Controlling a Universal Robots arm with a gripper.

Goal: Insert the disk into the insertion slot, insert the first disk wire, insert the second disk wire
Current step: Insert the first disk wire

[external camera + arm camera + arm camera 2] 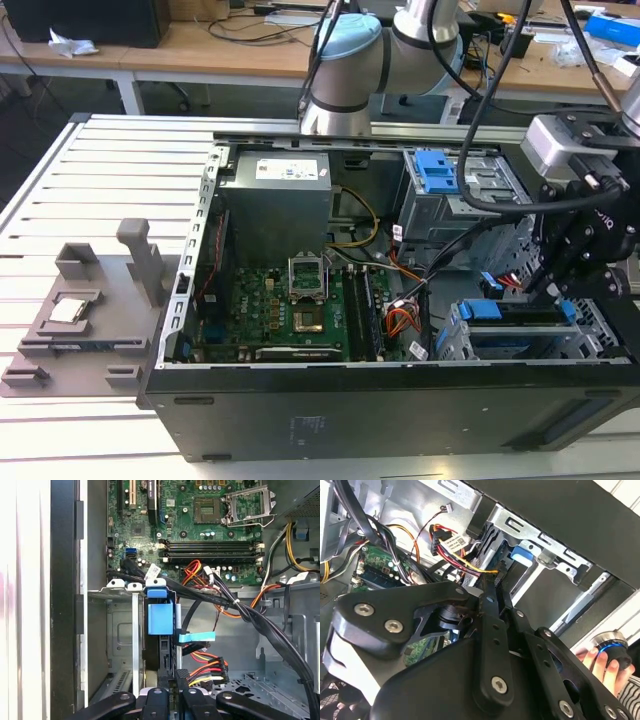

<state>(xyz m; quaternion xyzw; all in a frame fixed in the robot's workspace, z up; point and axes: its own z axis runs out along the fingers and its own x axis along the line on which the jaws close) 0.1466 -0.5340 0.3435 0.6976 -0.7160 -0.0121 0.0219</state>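
The disk [503, 312] in its blue carrier sits edge-up in the insertion slot [530, 345], the silver cage at the case's front corner on the exterior view's right. Its blue tab [160, 618] shows between the cage walls [120, 586], and again in the second wrist view [522, 553]. My gripper [556, 288] hangs just above the disk's rear end. Its fingers [156, 702] are drawn together on a black connector [182, 676] with red, yellow and orange wires, seen at the fingertips [489, 596] too. A light-blue flat wire [197, 637] lies beside the disk.
The open case holds a motherboard [300, 310], a power supply [275, 195] and a blue-tabbed grey drive box [437, 172]. Black cable bundles [250, 615] cross beside the cage. A grey fixture [85, 315] lies on the table. A hand [600, 662] holds a blue-ringed knob.
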